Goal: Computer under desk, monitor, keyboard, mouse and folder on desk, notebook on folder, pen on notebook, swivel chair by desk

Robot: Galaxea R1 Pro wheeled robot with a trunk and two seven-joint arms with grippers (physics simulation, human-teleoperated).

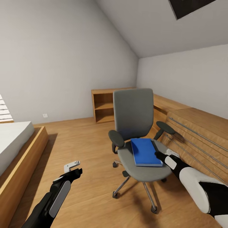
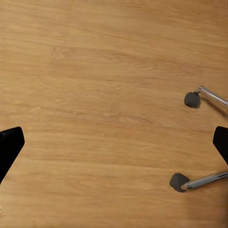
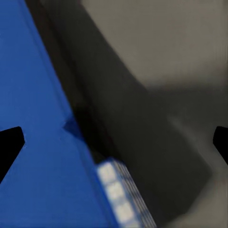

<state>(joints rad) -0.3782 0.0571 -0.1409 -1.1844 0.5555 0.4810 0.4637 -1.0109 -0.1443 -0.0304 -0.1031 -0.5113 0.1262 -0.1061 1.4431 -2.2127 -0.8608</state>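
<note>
Folder (image 1: 145,152), flat blue, on swivel chair (image 1: 134,126)

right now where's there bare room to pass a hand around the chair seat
Free: open wood floor between the bed frame and the swivel chair. Crowded: the seat's right side, where the right gripper reaches the blue folder beside the armrest.

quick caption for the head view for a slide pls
Right gripper reaches the edge of the blue folder lying on the swivel chair; left gripper hangs over the wood floor.
</note>
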